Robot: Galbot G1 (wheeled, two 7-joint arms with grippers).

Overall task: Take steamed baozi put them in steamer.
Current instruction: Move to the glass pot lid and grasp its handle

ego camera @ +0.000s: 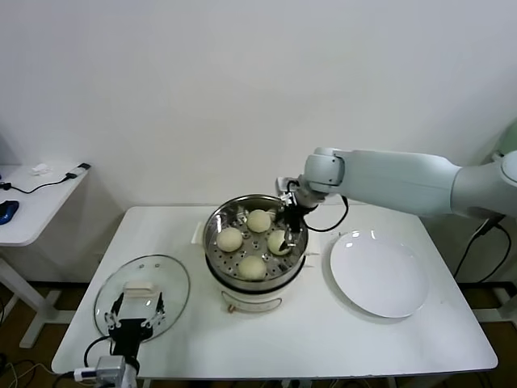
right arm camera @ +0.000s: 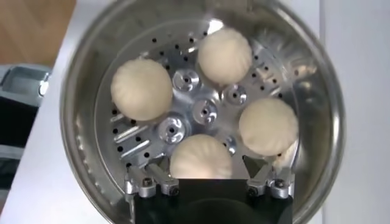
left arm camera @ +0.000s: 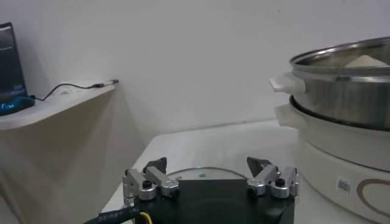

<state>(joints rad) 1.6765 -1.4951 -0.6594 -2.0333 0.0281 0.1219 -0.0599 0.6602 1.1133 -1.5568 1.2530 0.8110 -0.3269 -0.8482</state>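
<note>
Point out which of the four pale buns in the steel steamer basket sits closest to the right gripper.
The pale cream bun on the steamer's plate-facing side: the open right gripper hovers right over it, jaws either side. The other three lie farther across the perforated tray.

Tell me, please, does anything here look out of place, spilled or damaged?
Nothing stands out. All four baozi sit whole in the steamer, spaced around its centre. The plate lies flat with nothing on it, and the glass lid rests flat on the table. No spills show.
</note>
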